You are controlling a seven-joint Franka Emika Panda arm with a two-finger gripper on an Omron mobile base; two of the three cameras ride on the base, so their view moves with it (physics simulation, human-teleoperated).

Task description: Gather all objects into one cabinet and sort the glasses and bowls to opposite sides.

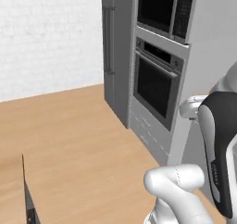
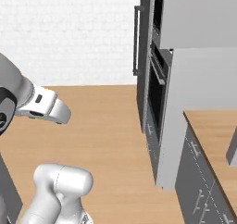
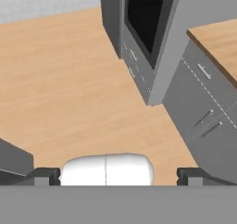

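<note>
While the arm stands folded at the lower edge of the base views, the gripper (image 3: 118,176) shows in the hand view with its two dark fingertips (image 3: 42,176) at the bottom left and bottom right of the frame, spread wide apart with nothing held between them. Beyond the fingertips lies a wooden floor (image 3: 60,79) filling the left and centre of the hand view. At the upper centre of that frame stands a tall grey oven column (image 3: 143,28) with a dark glass door. To its right, grey base cabinets (image 3: 203,116) with thin bar handles run towards the lower right, topped by a wooden counter (image 3: 220,40) at the upper right corner.

In the left base view the same oven column (image 1: 157,79) occupies the upper right, carrying two stacked dark oven doors; a white brick wall (image 1: 46,38) fills the upper left. In the right base view the column (image 2: 155,89) stands at centre, the counter (image 2: 210,135) lies at the right edge, and a grey object (image 2: 232,151), cut by the frame, rests on it; what it is cannot be told. Of the bowls, cups or wall cabinet, no position can be given from these frames.
</note>
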